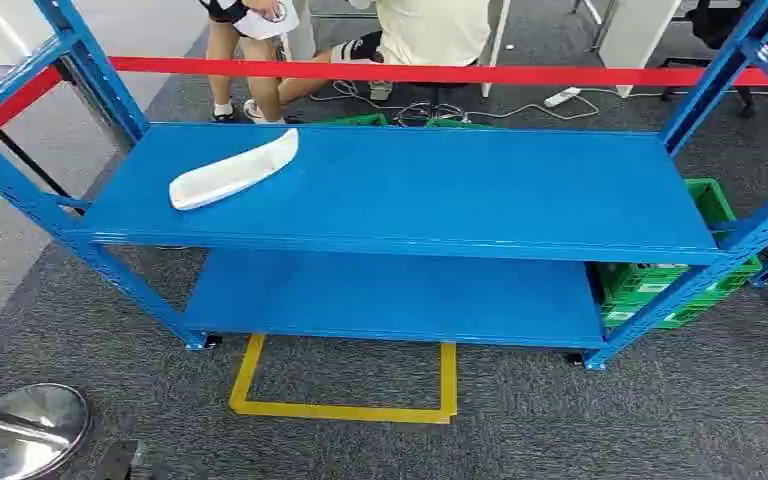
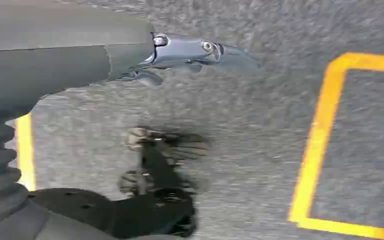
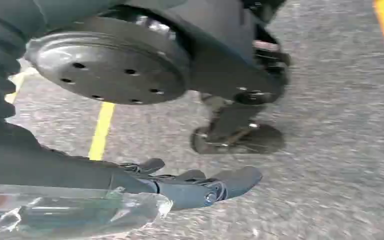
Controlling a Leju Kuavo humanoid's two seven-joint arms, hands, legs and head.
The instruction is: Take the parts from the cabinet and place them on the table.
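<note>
1. Nearest, left hand (image 2: 190,55) hangs over grey carpet (image 2: 240,165) — fingers extended, nothing held.
2. Right hand (image 3: 200,185) likewise released, fingers straight; a clear plastic piece (image 3: 70,212) lies beside it.
3. Yellow floor marking (image 1: 345,408) at 6 o'clock.
4. White part (image 1: 232,170) lies on the blue cabinet's (image 1: 410,240) top shelf — 10 o'clock.
5. People's legs (image 1: 260,85) at 12 o'clock.

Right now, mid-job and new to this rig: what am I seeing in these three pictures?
The wide picture is the humanoid robot's head camera, looking down at a blue metal shelf rack. One long white curved plastic part lies on its upper shelf, towards the left. The other two pictures come from wrist cameras, facing grey carpet. The left hand holds nothing. Something clear sits by the right hand; whether it is held, I cannot tell.
</note>
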